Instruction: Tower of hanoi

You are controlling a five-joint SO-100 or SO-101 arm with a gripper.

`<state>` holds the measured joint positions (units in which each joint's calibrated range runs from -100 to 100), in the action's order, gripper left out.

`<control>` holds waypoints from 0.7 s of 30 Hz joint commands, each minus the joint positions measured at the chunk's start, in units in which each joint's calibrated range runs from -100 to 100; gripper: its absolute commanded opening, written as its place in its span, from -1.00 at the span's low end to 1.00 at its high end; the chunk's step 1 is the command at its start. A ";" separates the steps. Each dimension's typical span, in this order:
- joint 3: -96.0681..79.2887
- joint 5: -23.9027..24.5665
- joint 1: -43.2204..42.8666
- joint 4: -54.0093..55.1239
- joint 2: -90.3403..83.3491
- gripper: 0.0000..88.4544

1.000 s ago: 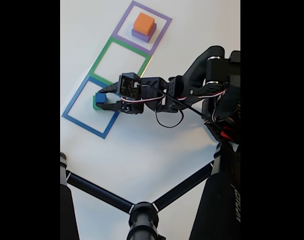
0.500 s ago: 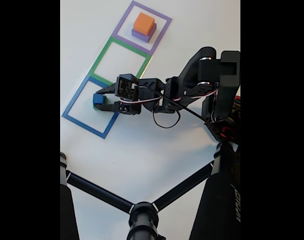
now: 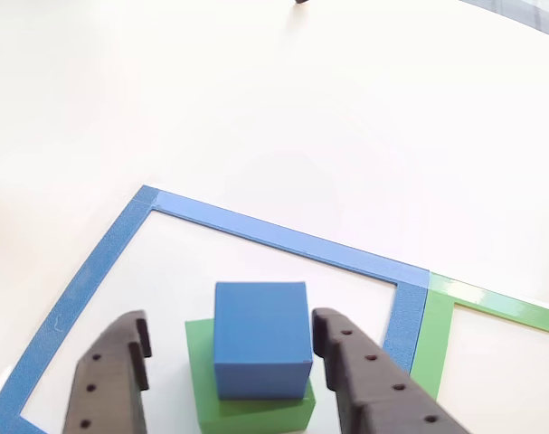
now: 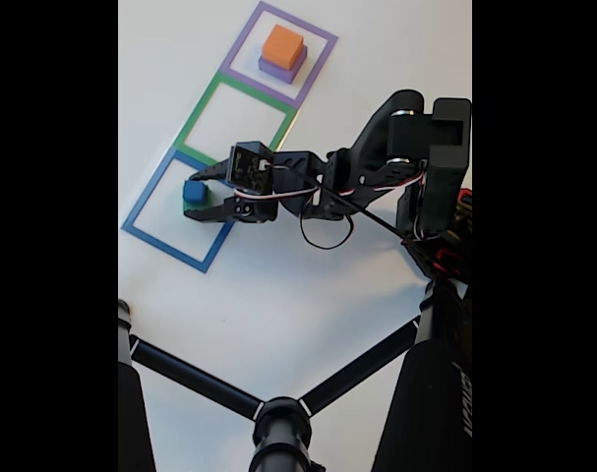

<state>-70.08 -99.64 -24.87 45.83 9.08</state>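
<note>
Fingers (image 3: 346,362) of the gripper (image 3: 229,362) stand spread in the other view, one dark prong at lower left and one at lower right, with the blue cube (image 3: 260,339) between them. I see a gap on the left side only, with the right prong right up against the cube, as far as this angle shows. The cube sits on the green block (image 3: 202,371), low in the frame, inside the blue square outline (image 3: 283,237); the green outline (image 3: 491,307) starts at the right edge.

In the fixed view, I see the gripper (image 4: 198,200) at left of centre, nearly where it was a second ago, but with its fingers now opened wider; the blue cube (image 4: 194,191) now shows clear on top, the green block almost hidden beneath it. I read that as either a fresh release or a line-up for a grasp. The orange block (image 4: 282,45) rests on the purple block (image 4: 278,69) in the purple outline (image 4: 318,69), top of frame; the middle green outline (image 4: 205,103) holds nothing.
</note>
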 commanded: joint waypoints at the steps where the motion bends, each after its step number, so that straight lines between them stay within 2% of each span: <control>1: 0.89 -0.36 0.52 1.14 -1.61 -0.47; 7: -1.20 -0.36 0.61 -0.97 -8.95 -0.53; 13: -2.02 -0.36 0.32 -13.76 -24.38 -0.97; 19: -5.47 -0.36 3.87 -23.64 -36.89 -0.97; 21: -6.74 -0.36 6.08 -30.52 -43.11 -0.97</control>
<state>-75.74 -99.64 -22.06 23.90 -22.84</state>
